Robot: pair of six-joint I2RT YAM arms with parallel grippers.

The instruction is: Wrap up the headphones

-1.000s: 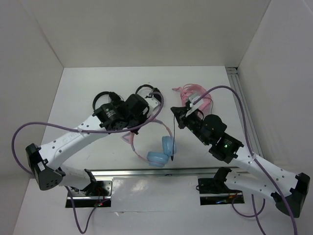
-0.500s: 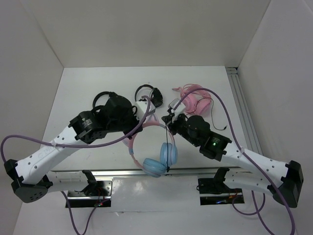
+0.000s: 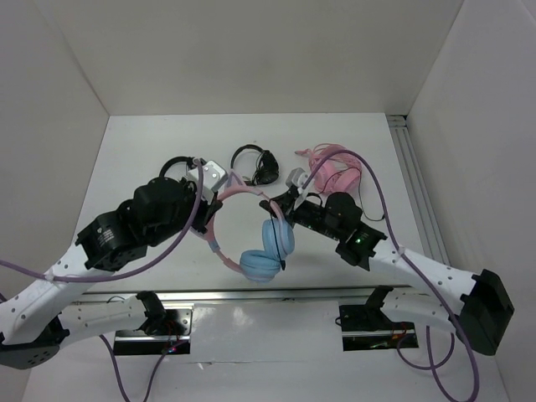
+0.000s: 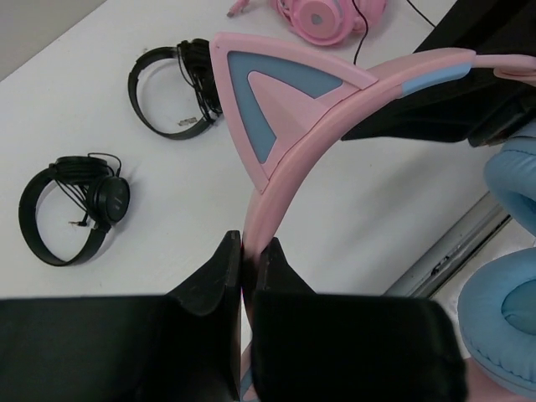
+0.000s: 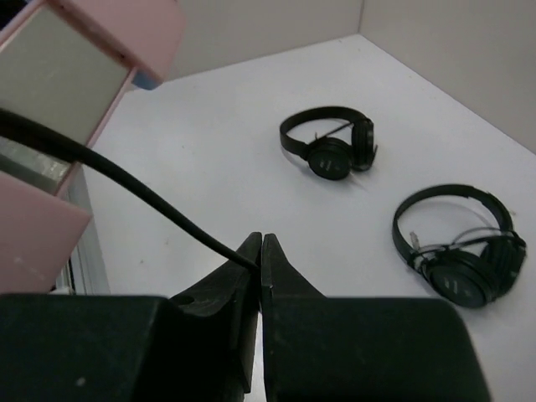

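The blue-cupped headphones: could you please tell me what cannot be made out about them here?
- Top external: headphones' cable too thin to trace fully.
- Left wrist: ear cups cut off by the right edge.
- Right wrist: cable runs off the left edge; its end unseen.

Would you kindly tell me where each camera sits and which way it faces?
Top external: above and behind, looking down at the table; left arm, right arm, headphones between.
Left wrist: looks along the left gripper, shut on the pink headband.
Right wrist: looks along the right gripper, pinching the black cable.
Both wrist views share the two black headphones.
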